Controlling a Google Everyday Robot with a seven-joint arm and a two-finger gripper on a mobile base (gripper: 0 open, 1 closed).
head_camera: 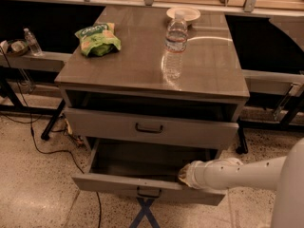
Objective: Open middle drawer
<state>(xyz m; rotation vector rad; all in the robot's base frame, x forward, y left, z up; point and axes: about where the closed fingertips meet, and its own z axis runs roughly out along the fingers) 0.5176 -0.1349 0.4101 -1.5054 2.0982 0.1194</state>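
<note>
The middle drawer [118, 184] is pulled well out of the grey cabinet; its flat grey front carries a small dark loop handle [148, 192] and its plain grey inside shows. My gripper [183, 175], at the end of the white arm coming from the right, sits at the drawer's right front, just behind the front panel. The top drawer [109, 123] above stands a little way out. The lowest drawer is hidden under the open one.
On the cabinet top [133, 65] stand a clear water bottle [175, 44], a green snack bag [98, 38] and a white plate [188, 13]. Cables [57, 151] trail on the floor at the left. A blue tape cross [145, 215] marks the floor in front.
</note>
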